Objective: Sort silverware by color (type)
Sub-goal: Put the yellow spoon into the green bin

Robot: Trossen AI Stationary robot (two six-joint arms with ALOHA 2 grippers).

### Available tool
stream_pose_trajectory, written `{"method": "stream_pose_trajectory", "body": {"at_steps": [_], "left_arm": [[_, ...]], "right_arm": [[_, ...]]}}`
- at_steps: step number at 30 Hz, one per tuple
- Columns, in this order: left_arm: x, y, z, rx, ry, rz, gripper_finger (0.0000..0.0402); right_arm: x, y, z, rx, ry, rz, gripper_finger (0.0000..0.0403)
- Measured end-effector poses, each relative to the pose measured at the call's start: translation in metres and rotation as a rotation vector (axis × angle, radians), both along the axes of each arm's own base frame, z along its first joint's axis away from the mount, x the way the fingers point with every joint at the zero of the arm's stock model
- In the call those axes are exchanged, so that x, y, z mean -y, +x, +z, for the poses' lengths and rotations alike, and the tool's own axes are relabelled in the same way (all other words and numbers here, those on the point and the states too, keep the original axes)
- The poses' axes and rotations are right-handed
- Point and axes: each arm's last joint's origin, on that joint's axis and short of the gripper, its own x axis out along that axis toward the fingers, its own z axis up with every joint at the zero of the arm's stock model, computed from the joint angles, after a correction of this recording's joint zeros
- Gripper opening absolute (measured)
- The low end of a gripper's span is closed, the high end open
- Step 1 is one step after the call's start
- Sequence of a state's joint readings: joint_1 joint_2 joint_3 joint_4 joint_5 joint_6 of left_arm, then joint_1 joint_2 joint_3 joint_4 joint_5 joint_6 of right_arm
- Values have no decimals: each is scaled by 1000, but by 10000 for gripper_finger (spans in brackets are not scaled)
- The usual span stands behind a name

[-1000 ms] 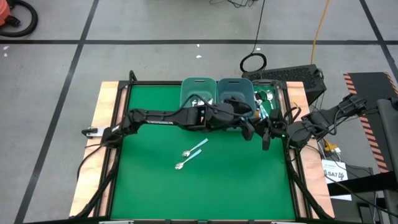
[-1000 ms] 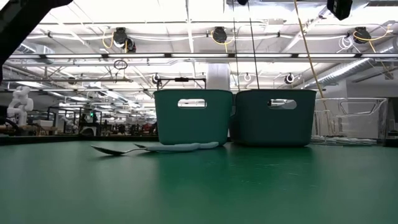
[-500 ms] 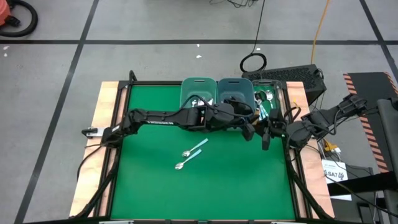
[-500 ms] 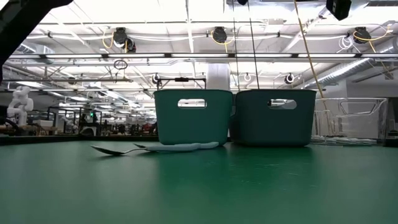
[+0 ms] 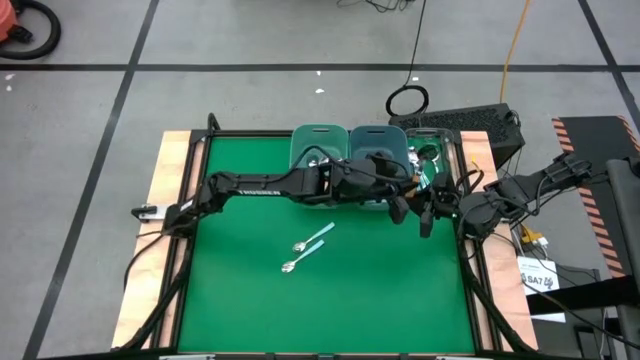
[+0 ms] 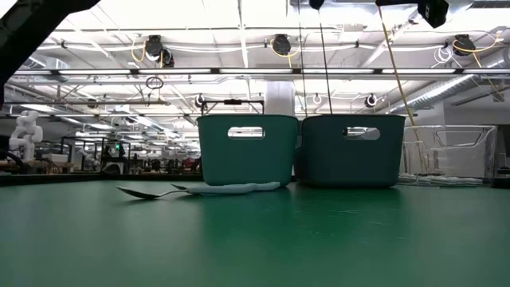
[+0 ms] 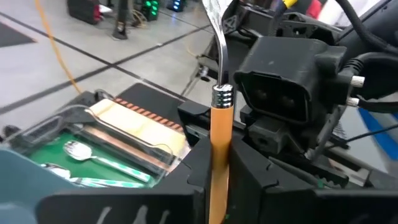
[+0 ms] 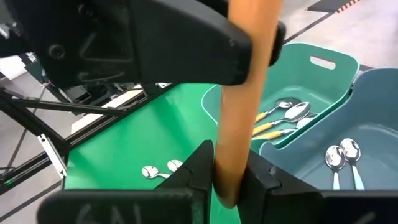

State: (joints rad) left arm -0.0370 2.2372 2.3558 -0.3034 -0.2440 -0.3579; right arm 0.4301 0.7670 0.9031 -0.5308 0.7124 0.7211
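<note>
From above, we see the left gripper point(image 5: 398, 203) reaching across the green bench point(image 5: 250, 300) to meet the right gripper point(image 5: 427, 215) just in front of the darker blue-grey plastic bin point(image 5: 377, 148). The lighter teal plastic bin point(image 5: 318, 146) touches that bin's side, and a clear shallow tray of green-handled spoons point(image 5: 428, 158) lies beyond. Two metal spoons with light blue handles point(image 5: 305, 250) lie loose on the open bench, well apart from both bins. At bench height, the same two spoons lie just in front of the lighter bin, and neither gripper's fingers show. The left wrist view shows the left fingers closed on the orange-handled metal spoon point(image 7: 220, 143), held upright with its bowl uppermost. The right wrist view shows the same orange handle fitted tightly between the right fingers, so we judge that both grippers hold it in mid-air. Orange-handled spoons already lie in the lighter bin and light blue ones in the darker bin. We reckon the sort is nearly finished. The held spoon has yet to reach the lighter bin, and the two on the bench the darker one.
</note>
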Motion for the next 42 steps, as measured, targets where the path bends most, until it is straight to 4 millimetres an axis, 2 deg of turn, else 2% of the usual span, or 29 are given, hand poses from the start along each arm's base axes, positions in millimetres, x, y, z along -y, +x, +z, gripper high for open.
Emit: {"method": "stream_pose_trajectory", "body": {"at_steps": [12,22,30,38,42], "left_arm": [[-23,1,1,24,-182,-128,33],[-36,-2,7,56,-249,-130,32],[-59,-20,33,119,-291,-101,32],[-102,-47,60,170,-343,-55,32],[-119,-60,64,124,-343,-19,32]], "right_arm": [[0,0,0,22,55,-13,97],[4,-10,1,23,107,-32,161],[4,-15,-2,-23,135,26,193],[1,-15,-3,-48,200,115,193],[0,-15,-3,-53,253,145,192]]}}
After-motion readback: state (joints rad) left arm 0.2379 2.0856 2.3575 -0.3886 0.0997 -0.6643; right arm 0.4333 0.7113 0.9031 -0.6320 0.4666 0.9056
